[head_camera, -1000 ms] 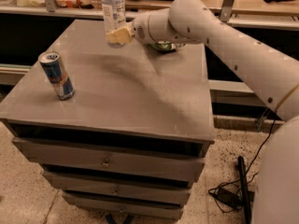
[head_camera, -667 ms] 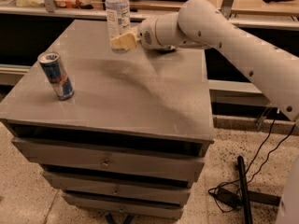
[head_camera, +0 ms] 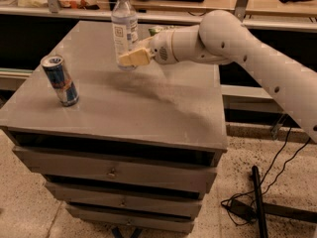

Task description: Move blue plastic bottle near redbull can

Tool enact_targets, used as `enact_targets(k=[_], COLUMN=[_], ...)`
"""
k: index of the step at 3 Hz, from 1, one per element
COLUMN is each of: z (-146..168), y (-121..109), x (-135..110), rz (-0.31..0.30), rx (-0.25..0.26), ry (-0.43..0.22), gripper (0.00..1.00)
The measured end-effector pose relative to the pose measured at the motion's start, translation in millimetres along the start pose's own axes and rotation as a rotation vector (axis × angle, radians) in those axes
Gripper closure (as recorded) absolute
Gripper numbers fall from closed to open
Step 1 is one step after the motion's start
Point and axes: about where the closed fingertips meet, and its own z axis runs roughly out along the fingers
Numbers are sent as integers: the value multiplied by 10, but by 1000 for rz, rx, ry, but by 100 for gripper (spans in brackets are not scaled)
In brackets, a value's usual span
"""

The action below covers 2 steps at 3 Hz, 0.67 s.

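Lowered the small clear plastic water bottle [head_camera: 124,29] a little in the view since a second earlier, bringing its white cap wholly below the view's top edge, yet kept it over the same far-middle stretch of the flat grey worktop [head_camera: 148,108]. Swung the big rounded joint of the white robot arm [head_camera: 225,31] rightward over that second. Left the slim blue and silver drink can [head_camera: 59,81] unmoved, upright near the left edge of the worktop, closer to the front-left corner than to the far-left one.

Held the bottle upright in the tan two-finger gripper [head_camera: 127,59], jaws clamped on its lowest part, below the blue-printed white label. Showed one tan finger [head_camera: 136,58] across the front of the bottle's base and hid the other behind it. Kept the bottle toward the far edge, about midway between the left and right edges. Could not tell contact from a small gap between bottle base and worktop; threw a soft shadow on the surface just in front. Stood bottle and can well apart, the can off toward the front-left of the bottle. Glimpsed a green item [head_camera: 157,30] behind the gripper's wrist near the far edge, mostly hidden. Rested the worktop on a grey cabinet of stacked drawers [head_camera: 114,171], with black cables [head_camera: 247,207] on the speckled floor off its front-right corner.
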Motion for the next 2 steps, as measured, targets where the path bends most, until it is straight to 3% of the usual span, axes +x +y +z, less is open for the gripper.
enact_targets(k=[1,2], z=[55,122], y=[252,469], x=[145,233], rz=[-52,-73], rx=[-86,-120], ry=[43,73], gripper=[100,100])
